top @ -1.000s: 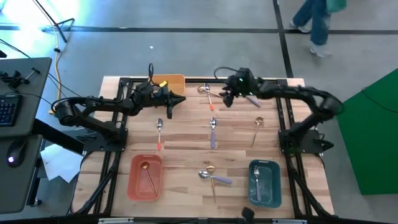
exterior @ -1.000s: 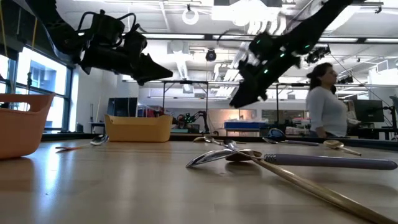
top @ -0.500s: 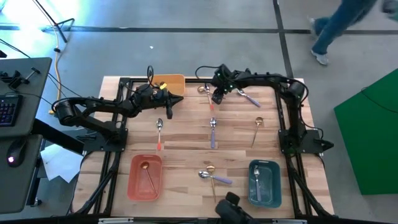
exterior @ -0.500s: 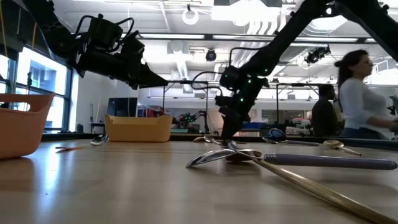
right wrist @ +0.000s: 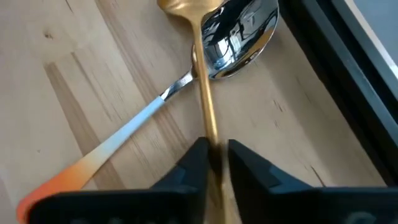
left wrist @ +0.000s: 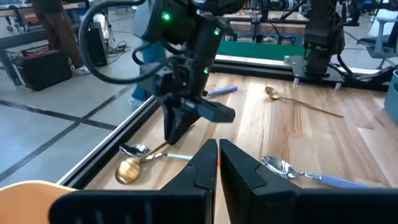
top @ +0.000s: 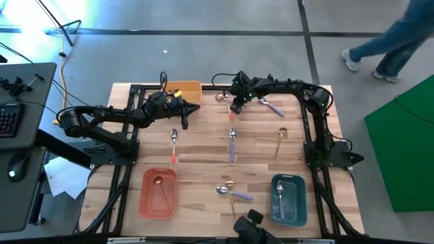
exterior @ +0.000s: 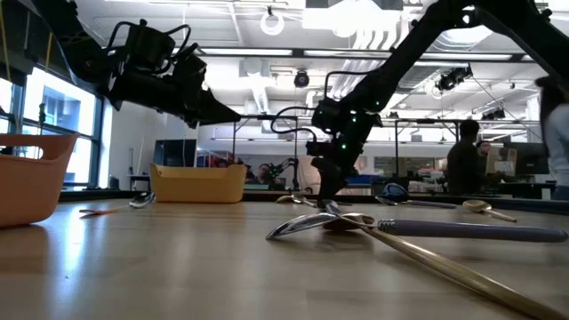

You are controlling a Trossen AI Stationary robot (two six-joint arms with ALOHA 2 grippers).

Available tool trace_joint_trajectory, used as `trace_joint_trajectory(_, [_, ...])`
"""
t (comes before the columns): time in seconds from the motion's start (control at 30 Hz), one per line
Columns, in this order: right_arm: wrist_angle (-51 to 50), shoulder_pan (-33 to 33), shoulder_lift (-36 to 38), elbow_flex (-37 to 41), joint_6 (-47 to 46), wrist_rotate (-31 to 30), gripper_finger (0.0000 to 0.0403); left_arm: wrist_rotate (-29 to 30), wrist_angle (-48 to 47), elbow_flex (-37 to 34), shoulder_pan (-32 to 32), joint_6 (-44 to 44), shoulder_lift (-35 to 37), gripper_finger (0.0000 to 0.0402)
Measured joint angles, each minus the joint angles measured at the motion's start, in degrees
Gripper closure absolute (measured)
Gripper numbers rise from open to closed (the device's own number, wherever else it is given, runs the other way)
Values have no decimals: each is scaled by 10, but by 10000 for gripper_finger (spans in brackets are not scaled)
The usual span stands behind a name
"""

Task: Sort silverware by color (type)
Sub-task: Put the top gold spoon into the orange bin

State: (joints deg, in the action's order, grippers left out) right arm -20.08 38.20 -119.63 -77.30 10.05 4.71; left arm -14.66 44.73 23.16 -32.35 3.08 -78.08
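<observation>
Right wrist view showed the right gripper (right wrist: 216, 163) nearly closed, pinching the gold spoon (right wrist: 203, 81) by its handle at the table's (top: 203, 146) 12 o'clock edge, crossing a red-handled spoon (right wrist: 155, 99). Its bowl was cut off. The left gripper (left wrist: 217, 163) hovered closed, empty.

My right claw (top: 232, 108) is at the back of the surface (top: 203, 146), on two crossed spoons (top: 226, 102). My left claw (top: 184, 122) hangs beside it.
</observation>
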Motion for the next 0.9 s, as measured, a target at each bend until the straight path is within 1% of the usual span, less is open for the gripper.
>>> trace_joint_trajectory(0.03, [0, -1, 0, 0, 3, -2, 383, 0, 2, 0, 0, 0, 0, 394])
trace_joint_trajectory(0.1, [-1, -4, 0, 0, 4, -4, 395, 0, 2, 0, 0, -1, 0, 394])
trace_joint_trajectory(0.3, [2, -7, 10, 3, 0, -2, 394, 0, 2, 0, 0, -10, 0, 394])
trace_joint_trajectory(0.47, [15, -7, 50, 6, -12, 3, 398, 1, 6, 0, 1, -14, 0, 394])
trace_joint_trajectory(0.53, [37, -7, 70, 24, -25, 4, 398, 1, 8, 0, 1, -18, 0, 394])
trace_joint_trajectory(0.63, [97, -9, 106, 91, -55, 14, 398, 1, 16, 0, 1, -30, 0, 394])
trace_joint_trajectory(0.77, [249, -21, 175, 216, -118, 33, 398, -1, 18, 0, 2, -43, 0, 394])
trace_joint_trajectory(0.9, [424, -58, 247, 345, -170, 35, 398, -1, 24, 0, 9, -74, 0, 394])
